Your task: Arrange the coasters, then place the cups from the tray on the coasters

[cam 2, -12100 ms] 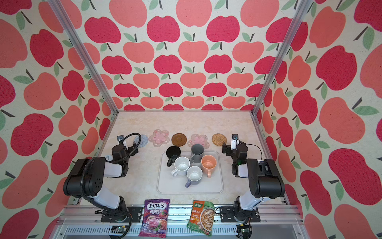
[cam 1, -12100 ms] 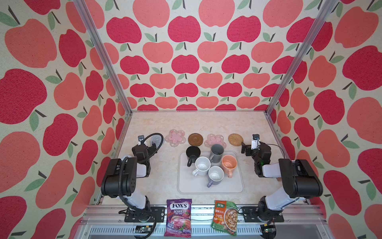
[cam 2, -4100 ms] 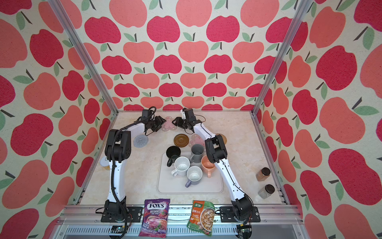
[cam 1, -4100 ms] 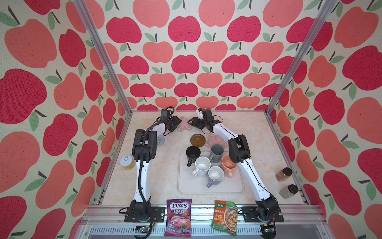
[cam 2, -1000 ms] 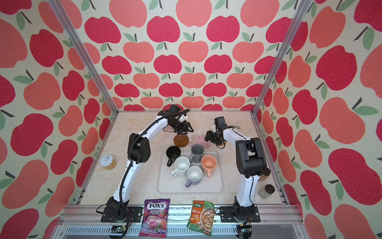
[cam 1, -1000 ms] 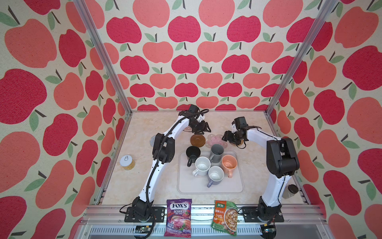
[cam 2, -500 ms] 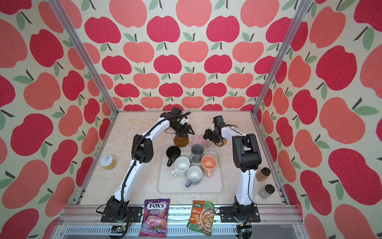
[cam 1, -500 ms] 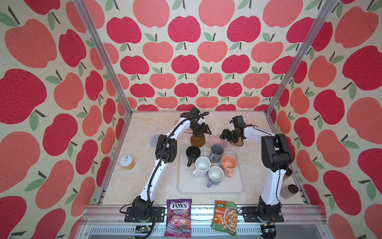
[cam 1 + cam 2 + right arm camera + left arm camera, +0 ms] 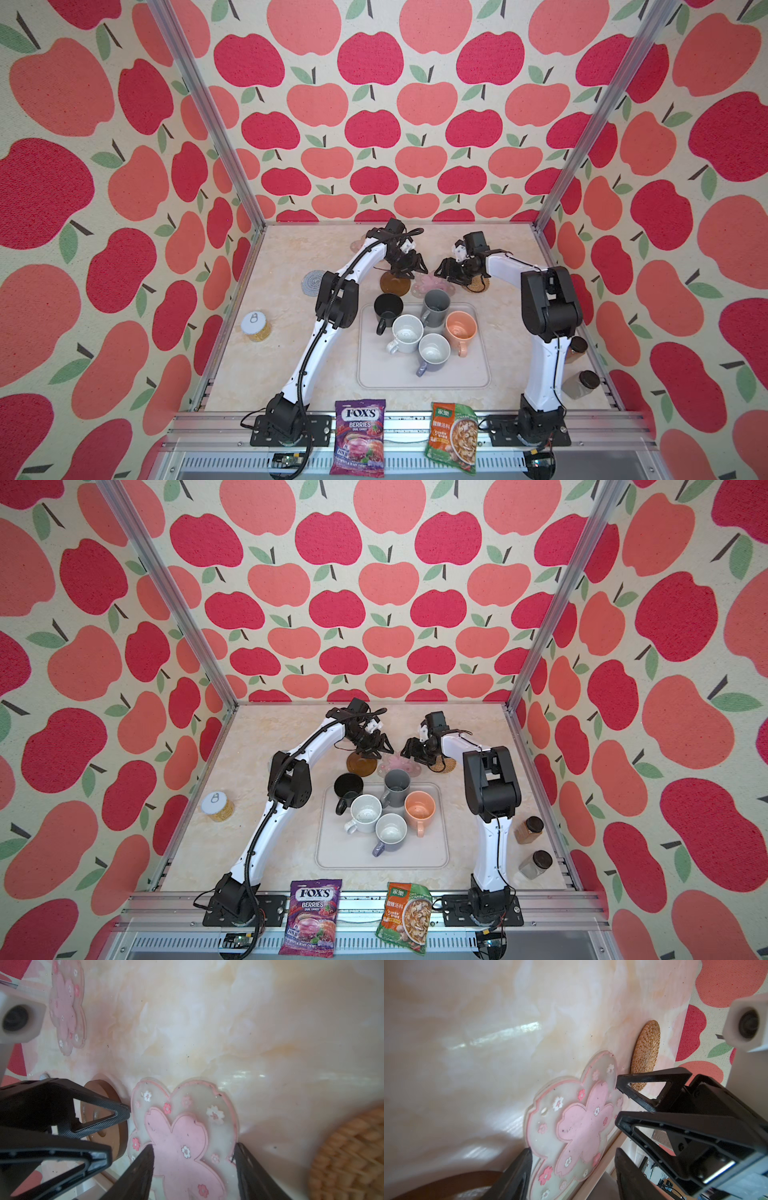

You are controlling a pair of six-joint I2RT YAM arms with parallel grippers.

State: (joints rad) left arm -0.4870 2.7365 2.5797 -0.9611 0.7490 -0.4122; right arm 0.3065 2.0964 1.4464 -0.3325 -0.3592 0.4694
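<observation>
two end effectors, one coaster

the tray (image 9: 424, 376) holds the cups (image 9: 407, 332); just behind it lies the pink flower coaster (image 9: 182, 1136). your left end effector (image 9: 409, 270) and right end effector (image 9: 446, 272) both straddle it, partly open, empty: they may clash, or shove it onto the brown disc (image 9: 395, 284).

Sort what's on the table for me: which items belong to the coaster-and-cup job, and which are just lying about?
Belongs: grey woven coaster, brown coaster, pink flower coaster, second pink flower coaster, rattan coaster; black cup, dark grey cup, peach cup, speckled white cup, lavender cup; tray.

Lying about: candy bag, soup packet, lidded can, brown spice jar, pale spice jar.
</observation>
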